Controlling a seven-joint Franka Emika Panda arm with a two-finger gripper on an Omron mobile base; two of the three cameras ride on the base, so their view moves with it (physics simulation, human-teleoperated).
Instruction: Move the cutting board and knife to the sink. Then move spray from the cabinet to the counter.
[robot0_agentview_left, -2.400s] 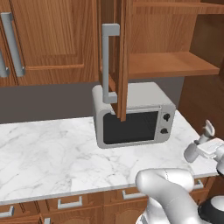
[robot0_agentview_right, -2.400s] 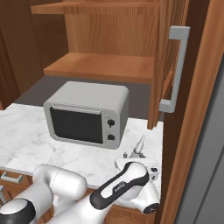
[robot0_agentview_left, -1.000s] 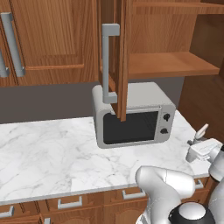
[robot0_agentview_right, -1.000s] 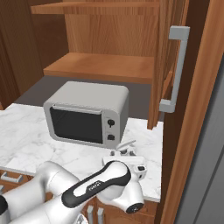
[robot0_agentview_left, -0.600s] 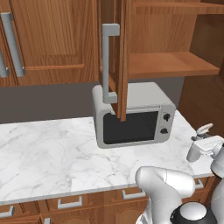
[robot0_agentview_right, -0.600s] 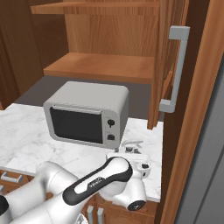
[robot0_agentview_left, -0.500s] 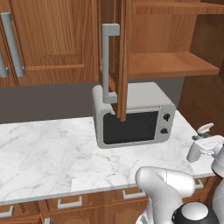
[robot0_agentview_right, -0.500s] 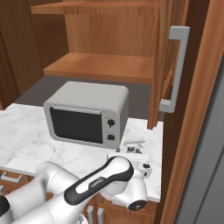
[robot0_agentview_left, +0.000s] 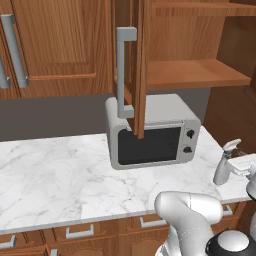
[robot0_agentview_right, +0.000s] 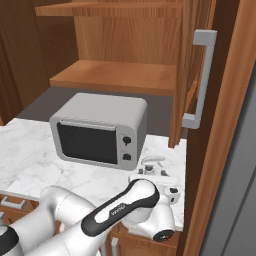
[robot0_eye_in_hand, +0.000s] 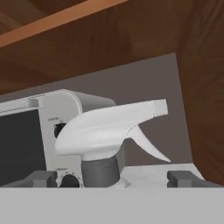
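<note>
You have the spray (robot0_agentview_left: 223, 167) standing upright on the counter (robot0_agentview_left: 55, 175), to the right of the microwave (robot0_agentview_left: 152, 131) and near the counter's right end. In the hand view the spray (robot0_eye_in_hand: 109, 131) sits close in front of you, its white trigger head pointing right and its grey neck below, with the microwave (robot0_eye_in_hand: 39, 135) just behind it on the left.

Your gripper (robot0_eye_in_hand: 113, 178) is spread wide: one fingertip (robot0_eye_in_hand: 41, 178) stands left of the bottle's neck and the other well off to its right, neither pressing on it, so nothing is clamped. From the right base view the gripper (robot0_agentview_right: 159, 176) is low at the counter's front edge, right of the microwave (robot0_agentview_right: 100, 131), with the spray's white nozzle (robot0_agentview_right: 151, 162) showing just above it. From the left base view you can see part of the white hand (robot0_agentview_left: 245, 165) just beside the bottle, on the side away from the microwave.

Above the microwave the cabinet (robot0_agentview_left: 195, 45) stands open; its door (robot0_agentview_left: 136, 65) hangs edge-on with the grey bar handle (robot0_agentview_left: 124, 72) facing you, and the wooden shelf (robot0_agentview_left: 197, 75) above the microwave is bare. In the right base view the same cabinet (robot0_agentview_right: 120, 50) shows its shelf (robot0_agentview_right: 112, 76) over the microwave, with the door's handle (robot0_agentview_right: 200, 80) to the right.
</note>
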